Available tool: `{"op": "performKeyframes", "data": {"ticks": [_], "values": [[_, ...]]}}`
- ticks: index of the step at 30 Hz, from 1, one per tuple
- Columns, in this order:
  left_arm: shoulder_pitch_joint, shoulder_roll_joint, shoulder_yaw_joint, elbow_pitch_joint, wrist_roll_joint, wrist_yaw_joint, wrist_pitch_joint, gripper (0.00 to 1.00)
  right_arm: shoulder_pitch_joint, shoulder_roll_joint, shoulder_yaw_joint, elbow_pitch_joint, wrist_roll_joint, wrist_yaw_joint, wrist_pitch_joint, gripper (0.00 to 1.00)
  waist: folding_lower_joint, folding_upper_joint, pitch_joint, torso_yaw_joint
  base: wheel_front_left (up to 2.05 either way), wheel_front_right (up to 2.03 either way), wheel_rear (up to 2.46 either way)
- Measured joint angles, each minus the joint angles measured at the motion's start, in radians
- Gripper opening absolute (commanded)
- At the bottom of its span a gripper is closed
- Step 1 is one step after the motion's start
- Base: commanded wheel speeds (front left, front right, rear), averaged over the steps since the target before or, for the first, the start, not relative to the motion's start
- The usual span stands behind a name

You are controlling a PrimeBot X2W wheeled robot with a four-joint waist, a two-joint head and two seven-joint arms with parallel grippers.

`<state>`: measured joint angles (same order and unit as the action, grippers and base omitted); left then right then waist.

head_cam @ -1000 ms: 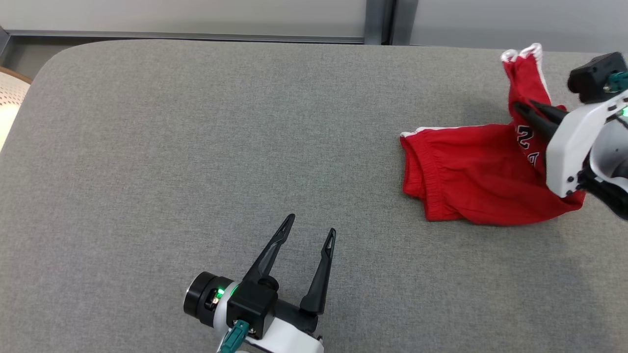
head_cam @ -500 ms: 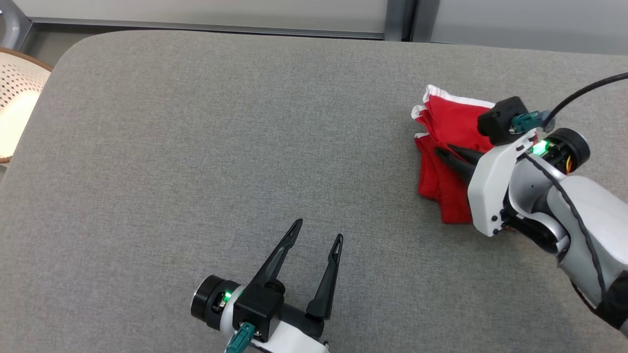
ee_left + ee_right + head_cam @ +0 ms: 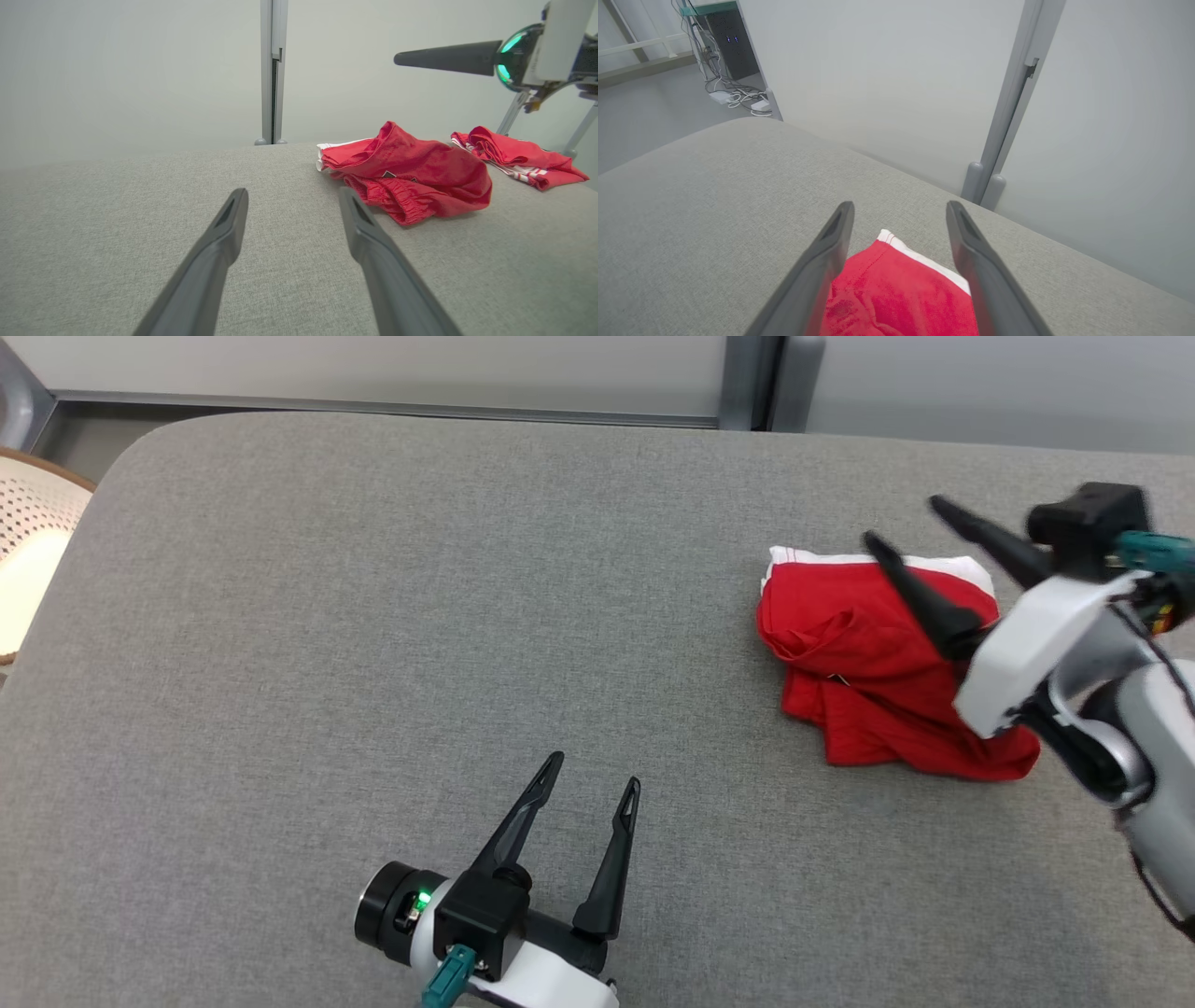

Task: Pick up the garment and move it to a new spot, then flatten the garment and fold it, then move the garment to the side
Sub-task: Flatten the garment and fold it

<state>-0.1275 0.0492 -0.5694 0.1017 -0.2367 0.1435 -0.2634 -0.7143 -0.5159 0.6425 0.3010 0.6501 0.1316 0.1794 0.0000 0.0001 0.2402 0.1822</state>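
Noting a change over the past second: right gripper (image 3: 901, 518), earlier clenched on the red garment (image 3: 868, 663) and carrying it, now spread wide and released, raised above the cloth. Recording the garment as lying in a crumpled heap on the grey padded table (image 3: 373, 616), toward the far right part of it, white trim showing along the far edge. Attributing the slight shift of the whole head view to the camera, not to the table. Seeing, in the right wrist view, both dark fingers (image 3: 815, 275) flanking the white-edged corner of the cloth and gripping nothing. Confirming from the left wrist view: one finger of the right gripper held level, well above the heap and touching none of it. Catching a small dark mark (image 3: 388, 174) on the near fold of the cloth, possibly printed lettering; too small to read. Logging the left gripper (image 3: 596, 769) near the front edge of the table, well apart from the garment, jaws standing open and empty, fingers pointing toward the far side over bare grey surface. Picking out, in the left wrist view, a second red garment (image 3: 518, 156) lying beyond the first, near it yet apart. Marking a pale perforated basket (image 3: 28, 551) off the table's left corner and a grey upright post (image 3: 747, 383) against the pale wall (image 3: 373, 364) behind the table.
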Motion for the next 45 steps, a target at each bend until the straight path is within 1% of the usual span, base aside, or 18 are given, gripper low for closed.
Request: {"op": "performKeyframes", "data": {"ticks": [3, 5, 8, 9, 10, 12, 18, 21, 22, 24, 25, 26, 36, 38, 40, 45], "values": [[0.005, 0.000, 0.012, -0.003, 0.001, 0.003, 0.000, 1.00, 0.051, -0.049, -0.106, 0.016, -0.053, 0.000, -0.077, 1.00, 0.0000, 0.0000, -0.012, -0.014, 0.00, 0.00, 0.00], [0.014, 0.000, 0.019, -0.005, 0.005, 0.003, 0.000, 1.00, 0.095, -0.077, -0.162, 0.042, -0.090, 0.000, -0.108, 1.00, 0.0000, 0.0000, -0.020, -0.025, 0.00, 0.00, 0.00], [0.020, 0.000, 0.025, -0.009, 0.008, 0.001, 0.000, 1.00, 0.164, -0.114, -0.192, 0.075, -0.127, -0.001, -0.127, 1.00, 0.0000, 0.0000, -0.026, -0.041, 0.00, 0.00, 0.00], [0.020, -0.001, 0.026, -0.011, 0.009, -0.002, 0.000, 1.00, 0.182, -0.123, -0.188, 0.080, -0.129, -0.001, -0.127, 0.89, 0.0000, 0.0000, -0.026, -0.044, 0.00, 0.00, 0.00], [0.020, -0.001, 0.026, -0.012, 0.010, -0.002, 0.000, 1.00, 0.197, -0.131, -0.178, 0.083, -0.127, -0.001, -0.128, 0.52, 0.0000, -0.0001, -0.024, -0.045, 0.00, 0.00, 0.00], [0.019, 0.000, 0.025, -0.013, 0.011, -0.007, 0.000, 1.00, 0.210, -0.147, -0.140, 0.082, -0.110, 0.000, -0.140, 0.00, 0.0000, 0.0000, -0.018, -0.046, 0.00, 0.00, 0.00], [0.012, 0.000, 0.019, -0.011, 0.015, -0.015, 0.000, 1.00, 0.200, -0.217, 0.000, 0.119, -0.037, -0.001, -0.162, 0.00, 0.0000, 0.0000, 0.009, -0.032, 0.00, 0.00, 0.00], [0.004, 0.000, 0.015, -0.007, 0.015, -0.019, 0.000, 1.00, 0.170, -0.231, 0.077, 0.127, 0.004, -0.001, -0.182, 0.00, 0.0000, 0.0000, 0.018, -0.019, 0.00, 0.00, 0.00], [0.004, 0.000, 0.015, -0.007, 0.015, -0.019, 0.000, 1.00, 0.170, -0.231, 0.077, 0.127, 0.004, -0.001, -0.182, 0.00, 0.0000, 0.0000, 0.018, -0.019, 0.00, 0.00, 0.00], [0.001, 0.000, 0.016, -0.007, 0.014, -0.019, 0.000, 1.00, 0.156, -0.235, 0.125, 0.120, 0.033, -0.001, -0.194, 0.00, 0.0000, -0.0001, 0.021, -0.013, 0.00, 0.00, 0.00], [0.001, 0.000, 0.018, -0.006, 0.012, -0.016, 0.000, 1.00, 0.149, -0.245, 0.176, 0.101, 0.054, -0.001, -0.200, 0.00, 0.0000, 0.0000, 0.021, -0.012, 0.00, 0.00, 0.00], [0.001, 0.000, 0.018, -0.006, 0.012, -0.016, 0.000, 1.00, 0.149, -0.245, 0.176, 0.101, 0.054, -0.001, -0.200, 0.00, 0.0000, 0.0000, 0.021, -0.012, 0.00, 0.00, 0.00], [0.002, 0.000, 0.024, -0.010, 0.012, -0.010, 0.000, 1.00, 0.146, -0.338, 0.402, -0.049, 0.143, -0.001, -0.223, 0.00, 0.0000, 0.0000, 0.009, -0.035, 0.00, 0.00, 0.00], [0.002, 0.000, 0.022, -0.011, 0.012, -0.010, 0.000, 1.00, 0.146, -0.353, 0.432, -0.068, 0.156, -0.001, -0.222, 0.00, 0.0000, 0.0000, 0.006, -0.037, 0.00, 0.00, 0.00], [0.003, 0.000, 0.021, -0.012, 0.010, -0.010, 0.000, 1.00, 0.143, -0.362, 0.440, -0.085, 0.173, -0.001, -0.225, 0.00, 0.0000, 0.0000, 0.004, -0.036, 0.00, 0.00, 0.00], [0.007, 0.000, 0.020, -0.014, 0.010, -0.011, 0.000, 1.00, 0.079, -0.368, 0.393, -0.091, 0.194, -0.001, -0.286, 0.00, -0.0001, 0.0000, 0.005, -0.029, 0.00, 0.00, 0.00]]}}
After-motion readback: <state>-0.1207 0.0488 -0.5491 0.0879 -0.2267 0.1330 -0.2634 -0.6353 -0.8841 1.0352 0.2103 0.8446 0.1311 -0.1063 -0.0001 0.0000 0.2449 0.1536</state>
